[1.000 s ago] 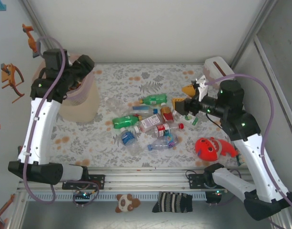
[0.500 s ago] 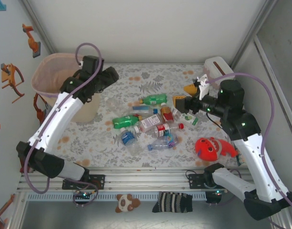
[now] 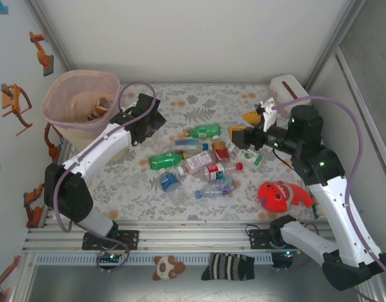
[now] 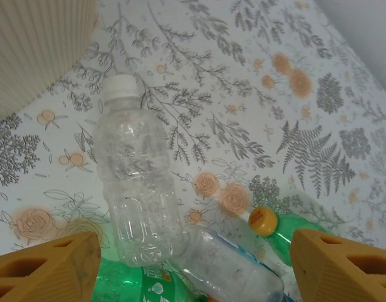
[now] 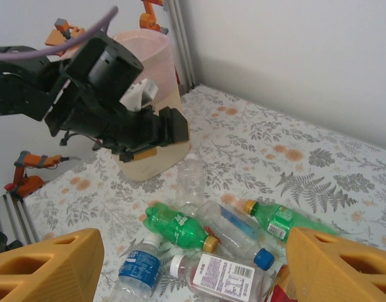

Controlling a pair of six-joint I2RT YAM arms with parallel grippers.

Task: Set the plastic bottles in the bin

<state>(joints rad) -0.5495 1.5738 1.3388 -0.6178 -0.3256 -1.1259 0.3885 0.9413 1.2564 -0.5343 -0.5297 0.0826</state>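
Clear bottle point(image 5: 199, 272), white barcoded label point(image 5: 223, 272)

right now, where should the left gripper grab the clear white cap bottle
Probably grip the clear bottle across its upper body, below the shoulder, coming straight down. It lies flat, that end has bare table either side, while its base crowds a green bottle.

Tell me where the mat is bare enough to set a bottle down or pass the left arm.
Free: the far strip of mat between the bin and the tissue box; also the near-left patch between the bin and the front rail. Crowded: the plastic bottles piled mid-mat, with the red toy filling the near-right corner.
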